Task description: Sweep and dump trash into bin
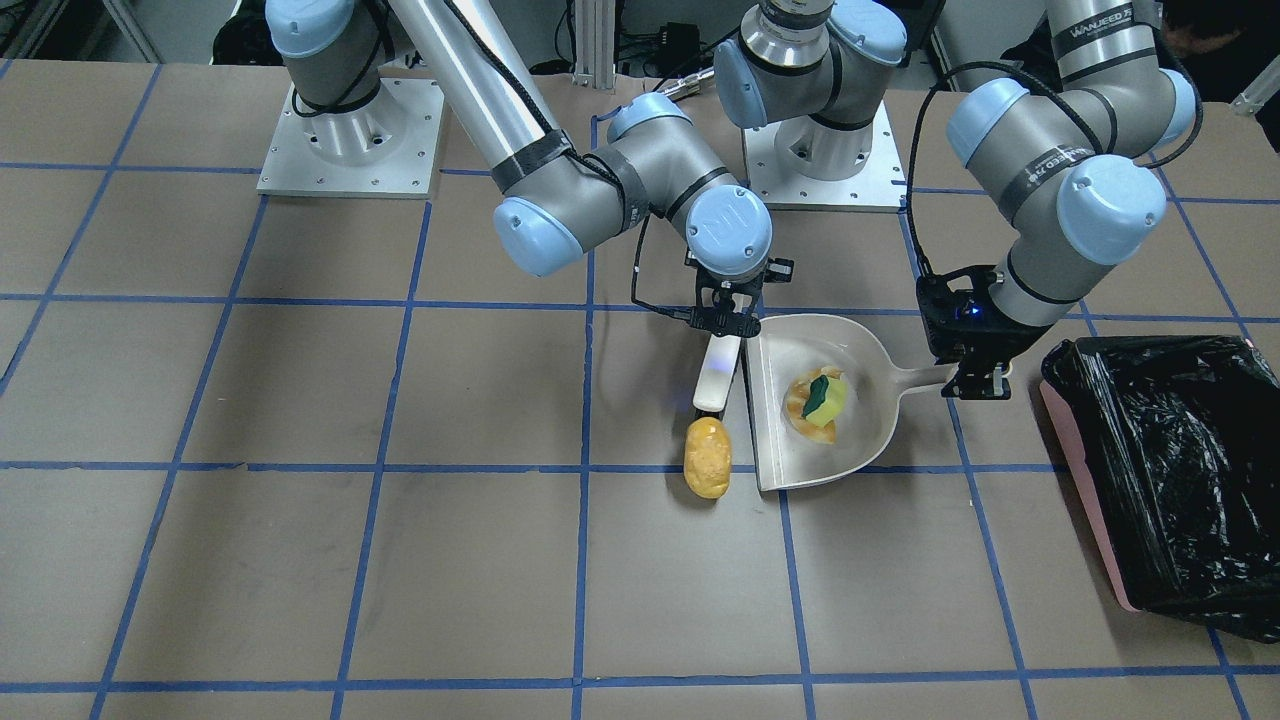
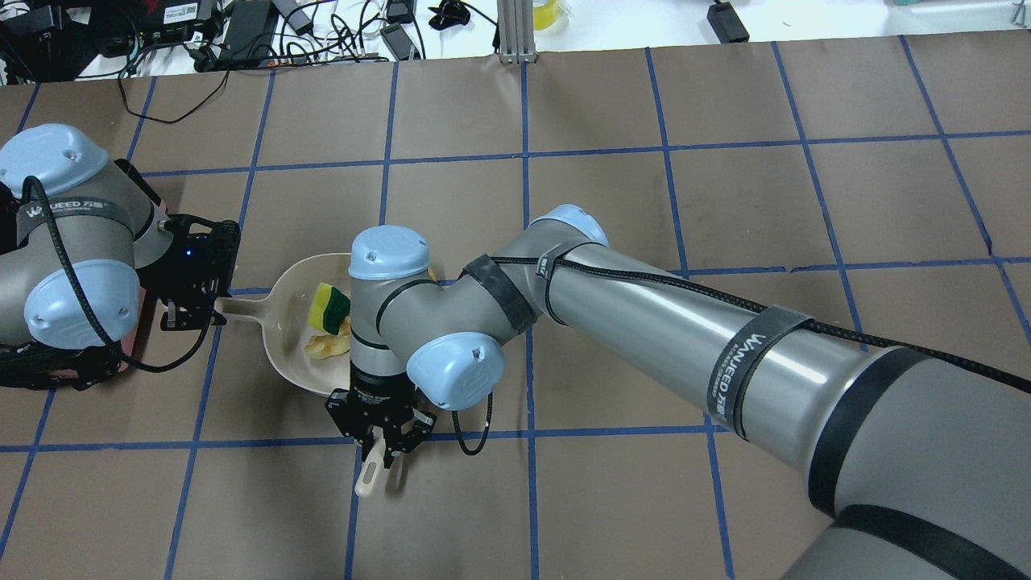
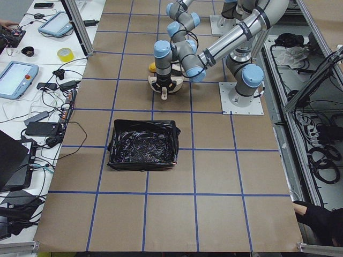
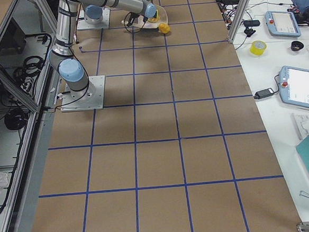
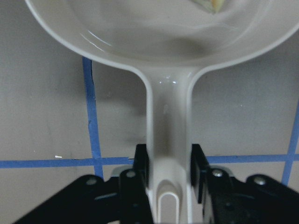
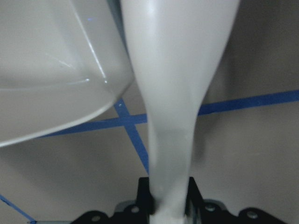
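My left gripper (image 1: 975,378) is shut on the handle of the cream dustpan (image 1: 860,420), which lies on the table; the left wrist view shows the handle (image 5: 168,140) clamped between my fingers. In the pan lie the yellow sponge with green backing (image 1: 827,397) and the tan-and-white pastry piece (image 1: 803,412). My right gripper (image 1: 725,322) is shut on the cream brush (image 1: 718,372), held beside the pan's open edge. The golden-yellow roll (image 1: 707,457) lies on the table at the brush's tip, just outside the pan. The pink bin with its black bag (image 1: 1170,470) stands beyond the left gripper.
The table is brown paper with a blue tape grid. Both arm bases (image 1: 350,140) are bolted at the robot's edge. In the overhead view the right arm (image 2: 644,322) reaches across the middle and hides the roll. The bin also shows in the exterior left view (image 3: 143,144).
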